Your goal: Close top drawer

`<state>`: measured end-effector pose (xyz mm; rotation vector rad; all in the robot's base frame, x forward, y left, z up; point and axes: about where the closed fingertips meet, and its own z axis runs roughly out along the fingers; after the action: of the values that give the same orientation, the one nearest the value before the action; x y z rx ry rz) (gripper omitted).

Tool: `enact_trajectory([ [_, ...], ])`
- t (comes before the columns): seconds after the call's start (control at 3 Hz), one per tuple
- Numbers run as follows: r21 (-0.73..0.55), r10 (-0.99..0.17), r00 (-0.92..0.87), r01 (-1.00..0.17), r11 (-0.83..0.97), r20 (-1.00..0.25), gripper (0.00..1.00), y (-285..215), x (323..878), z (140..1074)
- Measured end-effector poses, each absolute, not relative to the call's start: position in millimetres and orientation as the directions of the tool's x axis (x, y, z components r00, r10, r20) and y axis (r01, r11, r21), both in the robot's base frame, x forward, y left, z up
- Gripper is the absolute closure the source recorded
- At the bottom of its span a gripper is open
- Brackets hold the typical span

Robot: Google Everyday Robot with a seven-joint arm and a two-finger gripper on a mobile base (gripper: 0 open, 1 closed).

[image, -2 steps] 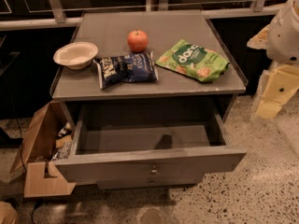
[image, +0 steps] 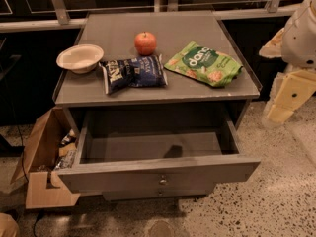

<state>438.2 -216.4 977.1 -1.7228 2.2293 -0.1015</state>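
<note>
The top drawer (image: 118, 177) of the grey cabinet (image: 118, 28) stands pulled far out toward me, and its inside looks empty. Its flat grey front carries a small round metal knob (image: 162, 180) at the centre. A second drawer front (image: 133, 195) shows just below it. My gripper (image: 285, 101), cream-coloured, hangs at the right edge of the view, to the right of the cabinet and apart from the drawer. It touches nothing.
On the cabinet top lie a white bowl (image: 80, 58), a red apple (image: 145, 43), a dark blue chip bag (image: 133, 73) and a green snack bag (image: 203, 64). An open cardboard box (image: 42, 152) stands on the floor at the left. Speckled floor lies in front.
</note>
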Motion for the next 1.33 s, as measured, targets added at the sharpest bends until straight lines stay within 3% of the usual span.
enact_trajectory([
  [1.0,-0.249,-0.953,-0.221,-0.930,0.270,-0.207,0.93,-216.5,438.2,977.1],
  [1.33,-0.274,-0.955,-0.244,-0.919,0.284,-0.171,1.00,-227.5,434.7,972.1],
])
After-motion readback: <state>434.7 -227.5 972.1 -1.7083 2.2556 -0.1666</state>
